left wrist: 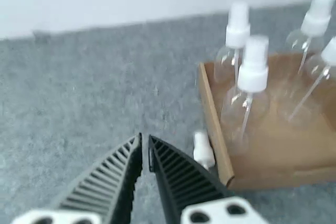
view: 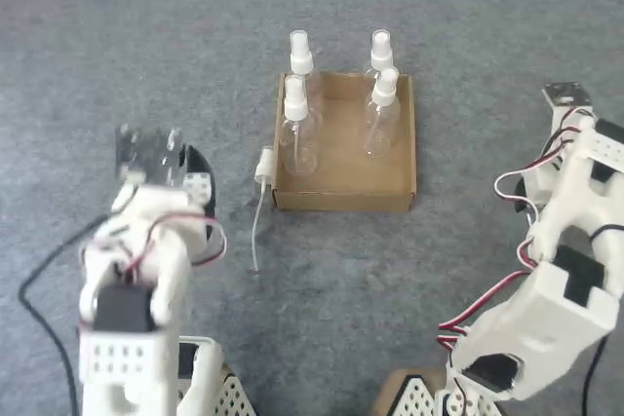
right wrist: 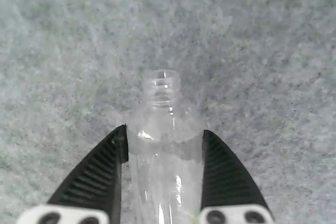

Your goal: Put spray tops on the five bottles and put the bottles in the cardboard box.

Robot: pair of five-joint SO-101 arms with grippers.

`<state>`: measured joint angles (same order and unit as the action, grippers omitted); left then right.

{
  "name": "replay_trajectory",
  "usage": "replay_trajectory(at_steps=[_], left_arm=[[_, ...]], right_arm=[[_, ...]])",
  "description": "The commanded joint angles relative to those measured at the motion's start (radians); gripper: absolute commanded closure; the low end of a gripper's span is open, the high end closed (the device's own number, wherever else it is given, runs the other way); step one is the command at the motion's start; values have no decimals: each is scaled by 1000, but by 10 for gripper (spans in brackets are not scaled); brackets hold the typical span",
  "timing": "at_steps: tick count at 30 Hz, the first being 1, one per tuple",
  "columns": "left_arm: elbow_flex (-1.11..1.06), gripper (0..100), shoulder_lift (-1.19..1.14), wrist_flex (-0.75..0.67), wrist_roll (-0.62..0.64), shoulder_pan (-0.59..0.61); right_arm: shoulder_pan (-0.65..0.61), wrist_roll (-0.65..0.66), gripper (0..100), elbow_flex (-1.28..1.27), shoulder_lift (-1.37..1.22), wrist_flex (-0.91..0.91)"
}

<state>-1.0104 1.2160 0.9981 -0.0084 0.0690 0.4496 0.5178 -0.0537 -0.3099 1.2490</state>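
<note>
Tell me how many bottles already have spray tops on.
4, all standing in the cardboard box: back-left bottle, back-right bottle, front-left bottle, front-right bottle. The fifth bottle, uncapped, is in the right gripper.

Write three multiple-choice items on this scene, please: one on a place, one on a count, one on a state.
1. Where does the loose spray top lie, relative to the cardboard box? A inside it; B on the carpet beside it; C on top of it.
2. How many bottles carry a spray top? A two; B five; C four.
3. The bottle in the right gripper is: A uncapped; B capped; C full of dark liquid.
Key: B, it lies outside the box wall; C, four capped bottles show; A, its neck is open.
</note>
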Motion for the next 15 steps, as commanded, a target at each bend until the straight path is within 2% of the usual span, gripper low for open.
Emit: replay_trajectory(at_steps=[1,6,10,15], left_arm=[[203,986,-330,46,-25,3],[309,874,-592,32,-25,-6],[335,776,-766,-64,-28,0],[377,760,-942,-141,-29,2]], right_arm=[[12,-8,969,60,10,21],[5,17,870,64,13,76],[7,48,821,64,12,77],[8,49,821,64,12,79]])
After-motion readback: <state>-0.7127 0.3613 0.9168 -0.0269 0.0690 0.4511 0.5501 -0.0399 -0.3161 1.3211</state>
